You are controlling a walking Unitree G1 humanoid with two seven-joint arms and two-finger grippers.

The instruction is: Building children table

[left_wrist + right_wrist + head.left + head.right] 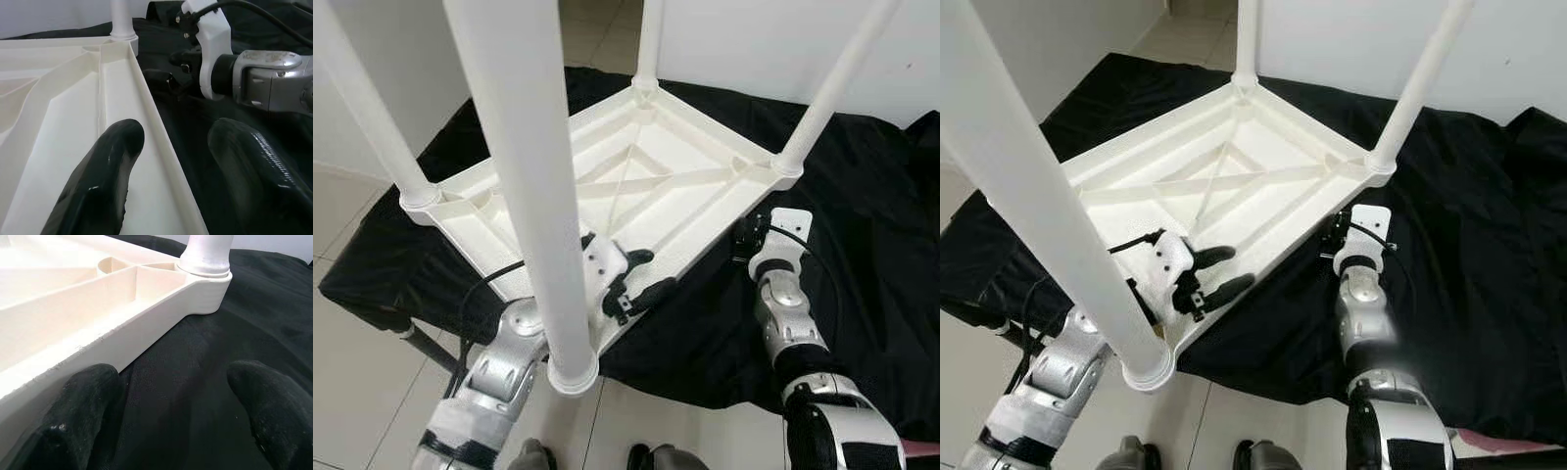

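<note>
Cloth (862, 245), black, covered the work surface across the frame centre and right. White table top (636, 176) lay inverted on it, ribbed underside up, with four legs (524, 176) seated in the corner sockets; the nearest leg crossed the frame's left centre and partly blocked the left arm. Left gripper (641, 279) sat at the lower-centre rim, fingers (102, 171) spread either side of the rim wall, not clamped. Right gripper (176, 396), at the table's right edge, was spread wide over cloth, holding nothing.
</note>
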